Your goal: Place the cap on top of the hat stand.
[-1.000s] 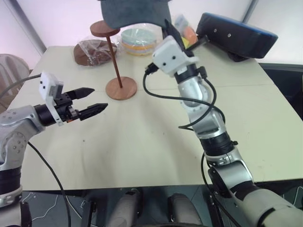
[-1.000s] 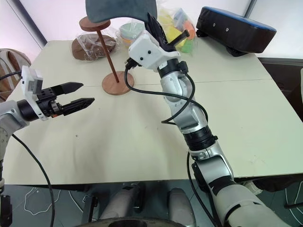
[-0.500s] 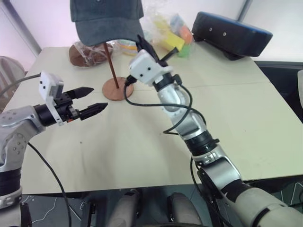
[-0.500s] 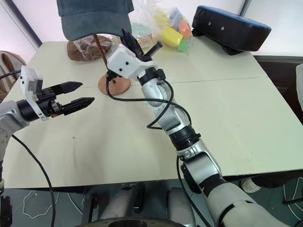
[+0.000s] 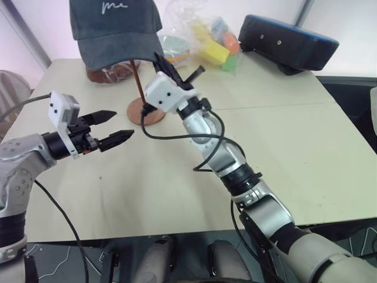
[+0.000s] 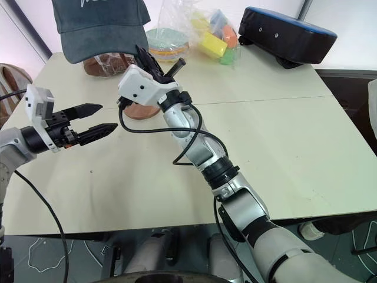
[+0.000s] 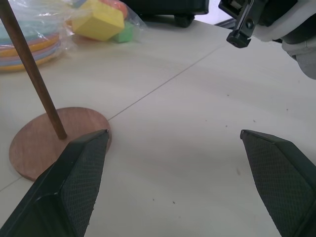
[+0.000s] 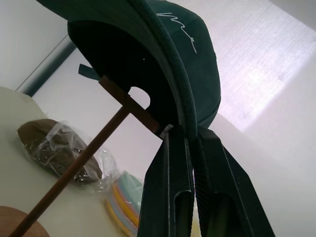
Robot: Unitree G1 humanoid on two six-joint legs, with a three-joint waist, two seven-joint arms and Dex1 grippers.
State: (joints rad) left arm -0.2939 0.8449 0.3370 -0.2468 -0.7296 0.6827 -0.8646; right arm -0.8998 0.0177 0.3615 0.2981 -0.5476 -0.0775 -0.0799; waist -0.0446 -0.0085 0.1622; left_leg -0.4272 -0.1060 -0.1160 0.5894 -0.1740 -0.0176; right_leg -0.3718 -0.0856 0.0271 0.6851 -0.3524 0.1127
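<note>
Right gripper [image 8: 190, 148] is clamped on the cap [image 5: 115, 29] brim, holding it over the hat stand [image 5: 140, 88] disc. Seating and release remain. Left gripper [image 5: 115, 125] gapes empty beside the stand's base.
</note>
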